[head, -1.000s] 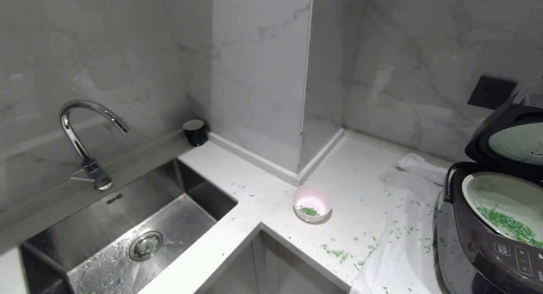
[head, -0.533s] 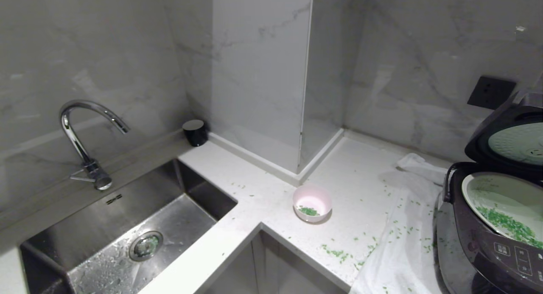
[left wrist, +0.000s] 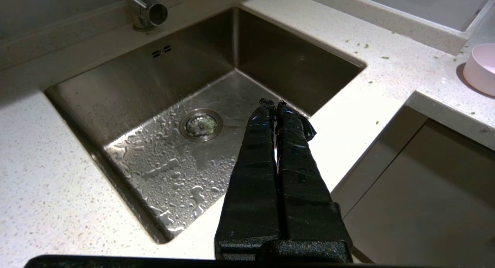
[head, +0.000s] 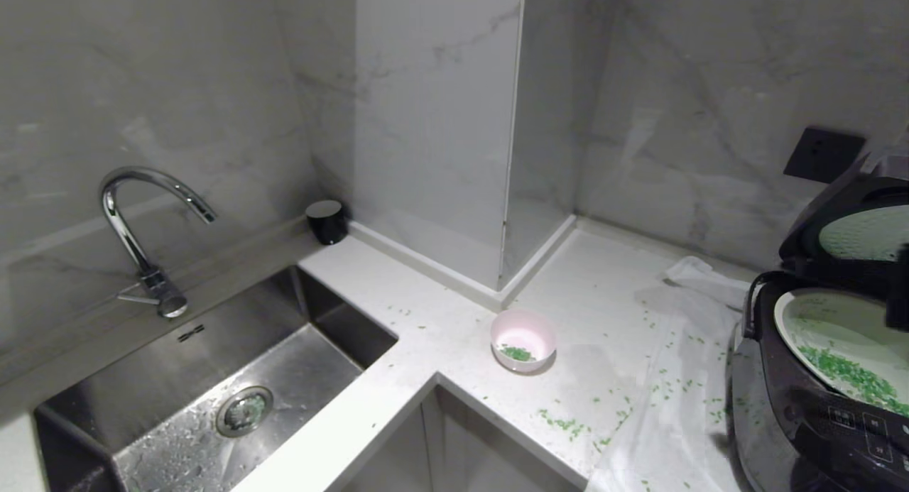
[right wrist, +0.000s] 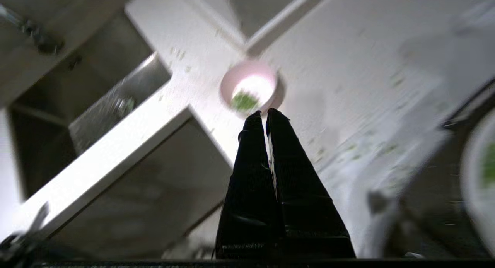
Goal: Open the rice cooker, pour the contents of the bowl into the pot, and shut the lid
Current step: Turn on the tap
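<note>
Two grippers, both with fingers pressed together, nothing held. Your left gripper (left wrist: 274, 103) hangs over the sink (left wrist: 116, 82), parked; the bowl (left wrist: 481, 69) sits well off to one side of its tips, on the far side of the sink corner.

Your right gripper (right wrist: 263, 113) is the nearer one. In its wrist view the bowl (right wrist: 249, 84) lies straight ahead, just past the fingertips (right wrist: 253, 117), on the counter (head: 603, 300) beside the corner cutout; it looks apart from them, not touching. The bowl is round, so no long axis to line up with; any rim approach works. It stands upright with a small clump of green bits (head: 517, 353) left inside.

The rice cooker (head: 802, 400) is off to the side of the right fingers, lid (head: 852, 226) up, pot (head: 838, 321) showing with green bits (head: 852, 375) already in it. More green bits (head: 564, 424) are scattered on the counter and on the white cloth (head: 682, 407).

My read: bowl not fully emptied, lid not yet closed. If you go for the bowl, spread the right fingers first; pressed together they'd only shove the rim. Risk: tipping it and spilling more.
</note>
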{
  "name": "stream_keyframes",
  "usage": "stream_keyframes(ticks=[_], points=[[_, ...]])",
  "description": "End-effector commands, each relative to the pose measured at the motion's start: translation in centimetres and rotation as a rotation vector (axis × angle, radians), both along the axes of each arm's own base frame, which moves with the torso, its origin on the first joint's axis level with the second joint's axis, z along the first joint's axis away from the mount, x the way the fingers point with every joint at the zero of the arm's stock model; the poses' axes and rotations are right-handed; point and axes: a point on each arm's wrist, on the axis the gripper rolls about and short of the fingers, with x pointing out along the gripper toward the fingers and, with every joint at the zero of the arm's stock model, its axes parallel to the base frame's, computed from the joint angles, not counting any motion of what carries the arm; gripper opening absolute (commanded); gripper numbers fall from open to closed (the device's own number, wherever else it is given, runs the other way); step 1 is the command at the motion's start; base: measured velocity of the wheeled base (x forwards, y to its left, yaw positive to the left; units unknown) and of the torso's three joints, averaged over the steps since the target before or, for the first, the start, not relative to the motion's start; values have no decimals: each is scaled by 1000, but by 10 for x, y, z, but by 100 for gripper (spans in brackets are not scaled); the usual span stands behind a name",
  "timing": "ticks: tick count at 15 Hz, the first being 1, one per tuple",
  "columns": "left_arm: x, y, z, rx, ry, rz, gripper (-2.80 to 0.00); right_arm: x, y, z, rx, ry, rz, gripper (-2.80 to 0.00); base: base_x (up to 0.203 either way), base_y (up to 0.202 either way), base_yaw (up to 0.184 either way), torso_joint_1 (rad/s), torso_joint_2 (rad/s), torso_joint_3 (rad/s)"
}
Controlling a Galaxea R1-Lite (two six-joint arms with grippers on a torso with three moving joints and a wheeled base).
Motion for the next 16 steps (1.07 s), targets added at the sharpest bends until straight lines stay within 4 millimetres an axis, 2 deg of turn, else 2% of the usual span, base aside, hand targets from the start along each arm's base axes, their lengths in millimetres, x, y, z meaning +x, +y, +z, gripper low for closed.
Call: stream_keyframes(ticks=[1,4,8,12,16], points=[[0,0,0,-1,-1,1,-280,55,36,-26,0,254,93,-280,0,0,0,0,0,0],[0,0,0,0,-1,2,-280,86,73,-44,-8,447,137,-280,0,0,0,0,0,0],[0,0,0,-2,-1,1,-280,122,100,-88,-71,651,114,-280,0,0,0,0,0,0],[0,0,0,-2,-1,3,-280,149,116,-121,-98,708,113,-280,0,0,0,0,0,0],[0,0,0,-2,-1,2,-280,175,133,-147,-107,673,102,-280,0,0,0,0,0,0]])
